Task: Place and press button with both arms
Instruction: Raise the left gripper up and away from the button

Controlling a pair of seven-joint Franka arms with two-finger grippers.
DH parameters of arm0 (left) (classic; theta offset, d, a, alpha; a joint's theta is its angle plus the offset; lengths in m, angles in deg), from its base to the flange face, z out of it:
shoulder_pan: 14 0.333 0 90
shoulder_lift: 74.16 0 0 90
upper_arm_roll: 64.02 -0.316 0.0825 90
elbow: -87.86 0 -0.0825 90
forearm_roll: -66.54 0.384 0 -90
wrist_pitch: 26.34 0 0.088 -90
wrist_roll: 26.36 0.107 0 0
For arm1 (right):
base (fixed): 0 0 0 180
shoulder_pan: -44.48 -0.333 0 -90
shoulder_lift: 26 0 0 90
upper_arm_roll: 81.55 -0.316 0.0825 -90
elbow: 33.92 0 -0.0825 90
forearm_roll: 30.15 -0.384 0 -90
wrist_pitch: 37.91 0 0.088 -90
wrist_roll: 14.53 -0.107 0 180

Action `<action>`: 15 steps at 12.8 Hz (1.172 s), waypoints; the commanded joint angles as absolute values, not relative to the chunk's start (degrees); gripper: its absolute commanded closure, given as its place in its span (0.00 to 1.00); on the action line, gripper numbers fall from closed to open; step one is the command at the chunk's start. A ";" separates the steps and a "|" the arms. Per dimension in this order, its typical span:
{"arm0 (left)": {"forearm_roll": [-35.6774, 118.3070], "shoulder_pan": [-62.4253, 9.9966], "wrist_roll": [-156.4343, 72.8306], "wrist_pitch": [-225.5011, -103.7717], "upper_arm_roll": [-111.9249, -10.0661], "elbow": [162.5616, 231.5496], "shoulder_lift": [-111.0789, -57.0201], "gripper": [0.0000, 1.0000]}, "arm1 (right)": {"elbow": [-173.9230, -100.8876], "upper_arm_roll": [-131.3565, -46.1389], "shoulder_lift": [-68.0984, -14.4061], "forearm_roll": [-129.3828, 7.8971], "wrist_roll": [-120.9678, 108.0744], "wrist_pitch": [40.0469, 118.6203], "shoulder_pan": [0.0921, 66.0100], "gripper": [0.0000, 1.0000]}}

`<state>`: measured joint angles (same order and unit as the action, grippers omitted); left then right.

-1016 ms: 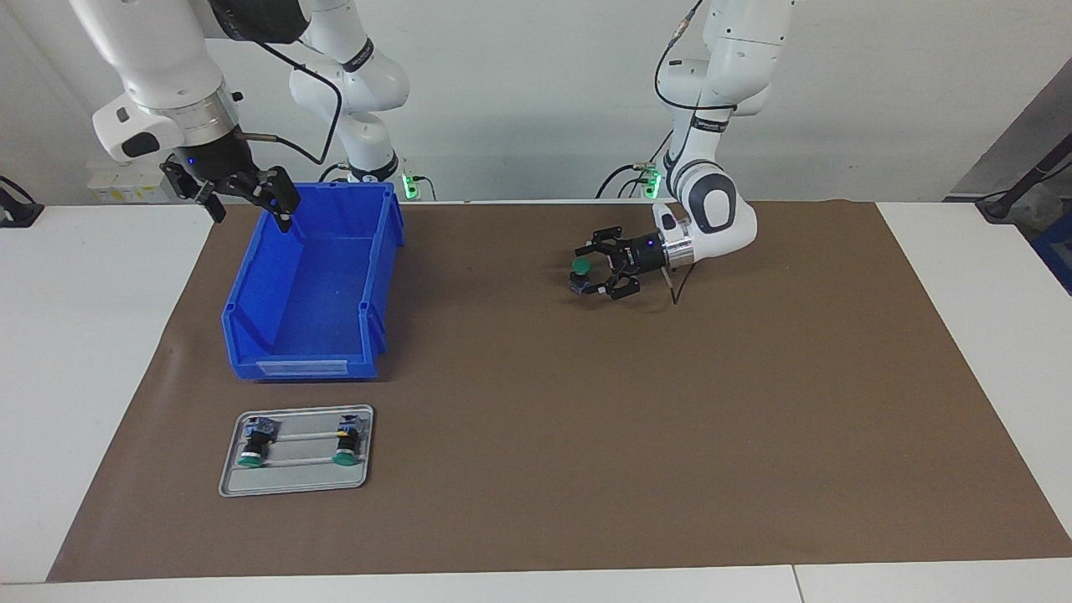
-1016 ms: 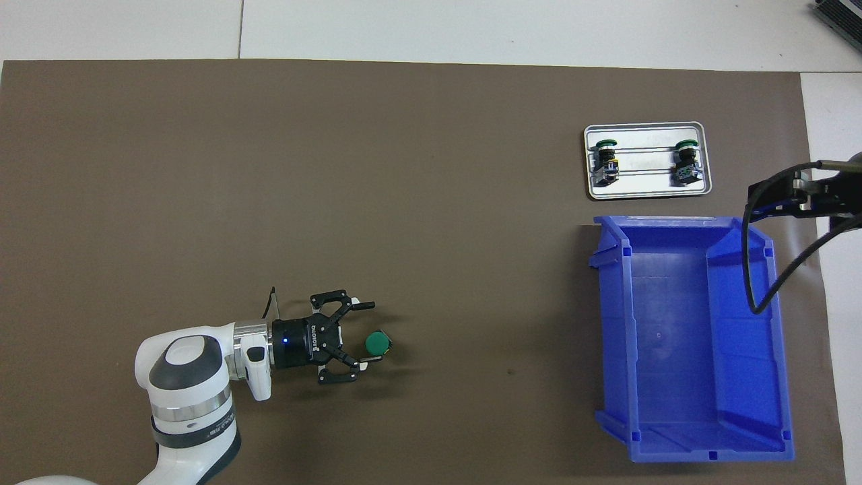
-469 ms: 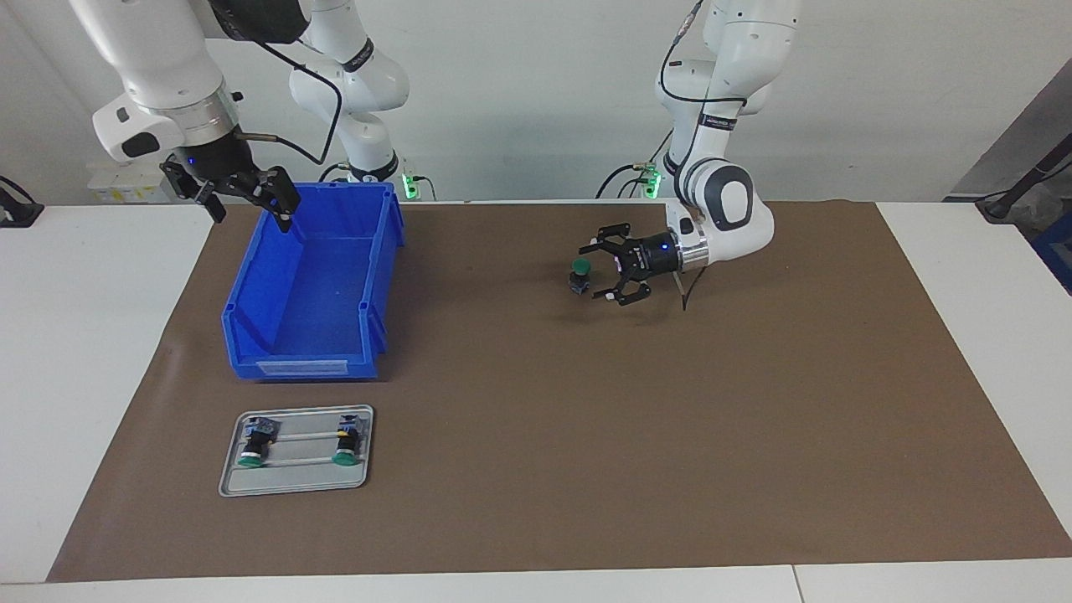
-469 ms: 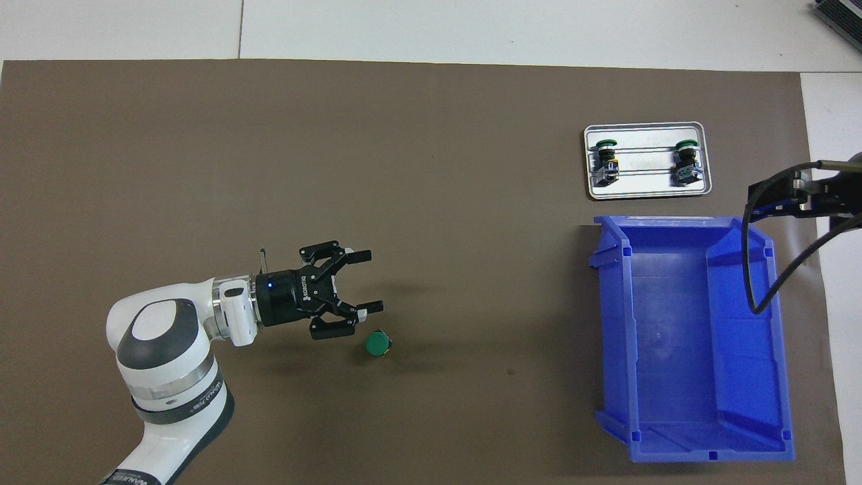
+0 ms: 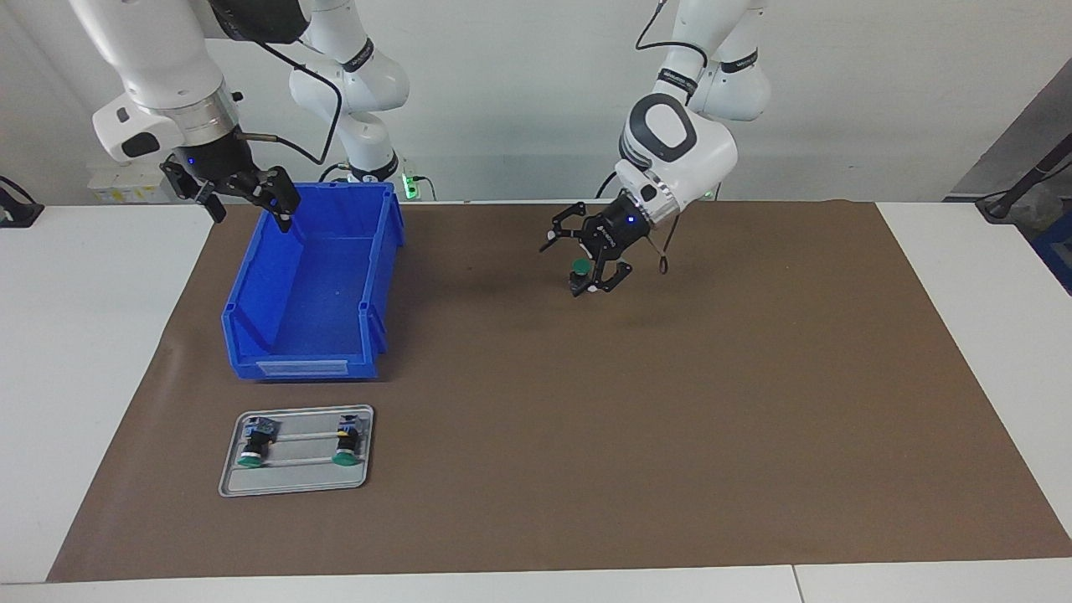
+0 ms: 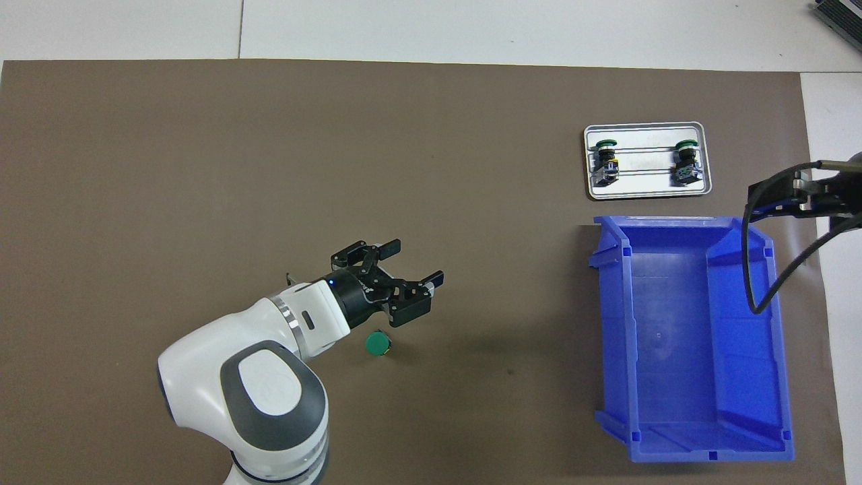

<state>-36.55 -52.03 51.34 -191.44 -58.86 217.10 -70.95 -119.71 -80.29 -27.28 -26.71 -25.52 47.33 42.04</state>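
Green-capped button (image 5: pixel 579 267) stands upright on the brown mat (image 5: pixel 586 435), cap up, free of both claws.
Seen from overhead, your left gripper (image 6: pixel 408 268) hangs wide and empty just off the button (image 6: pixel 378 344), at about one o'clock from it. Your right gripper (image 5: pixel 248 194) waits, spread and empty, over the blue bin's (image 5: pixel 311 289) rim, well apart. The left arm is far nearer.

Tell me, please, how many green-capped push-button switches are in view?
3. One green-capped push-button switch stands alone on the brown mat; two more lie in the shallow grey metal tray. The open blue plastic bin holds none.
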 commanded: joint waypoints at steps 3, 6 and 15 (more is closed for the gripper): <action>-36.29 -57.42 41.09 -203.35 -58.58 213.56 -71.71 0.01 | -120.14 -80.49 -26.88 -27.78 -24.91 46.73 42.45 0.00; -36.29 -53.74 31.33 -198.64 -58.66 207.32 -71.62 0.01 | -120.05 -80.49 -26.88 -27.78 -24.91 46.73 42.45 0.00; -26.14 -34.41 -2.04 -168.93 -59.28 196.59 -70.91 0.00 | -120.05 -80.49 -26.88 -27.78 -24.90 46.73 42.45 0.00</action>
